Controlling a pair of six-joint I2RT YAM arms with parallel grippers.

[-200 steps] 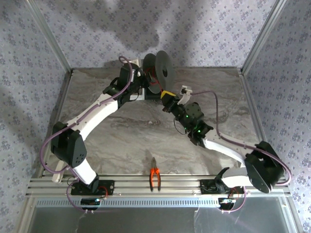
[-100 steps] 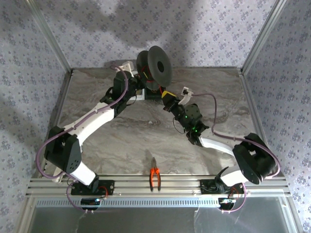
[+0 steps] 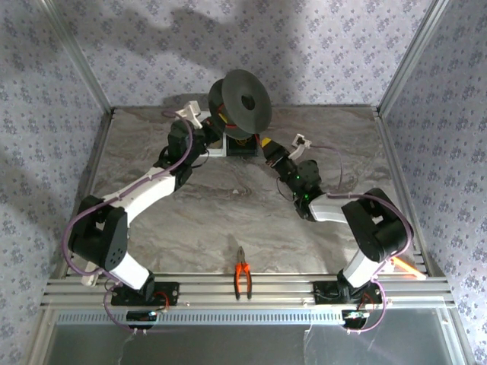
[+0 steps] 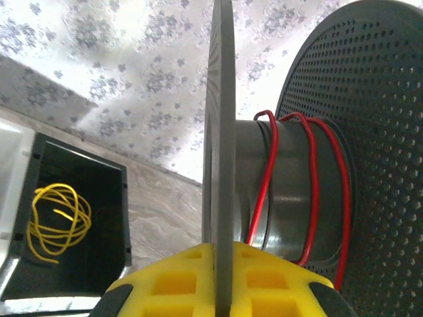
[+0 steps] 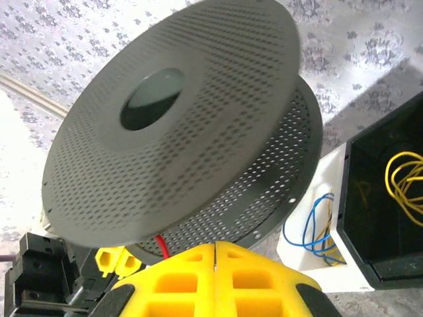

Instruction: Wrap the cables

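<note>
The black round spool [image 3: 242,103] hangs tilted above the back of the table, one perforated flange facing up. My left gripper [image 3: 218,131] is shut on the edge of the near flange [image 4: 221,132], its yellow fingers either side of it. The red cable [image 4: 312,191] lies in three turns round the grey hub. My right gripper [image 3: 266,143] sits just below and right of the spool [image 5: 198,112], fingers pressed together. A short piece of the red cable [image 5: 160,244] drops from between the flanges and vanishes behind its left finger. I cannot tell whether it is pinched.
A black bin [image 4: 112,224] holding a yellow wire coil [image 4: 56,221] stands on the table under the spool. A white bin [image 5: 301,247] with blue wire [image 5: 317,218] sits beside it. Orange-handled pliers [image 3: 243,275] lie at the near edge. Patterned walls close in the back and sides.
The left arm has lifted and turned the spool, so its flange now faces up. The right gripper has moved toward the back, and the right arm's elbow has folded in.
</note>
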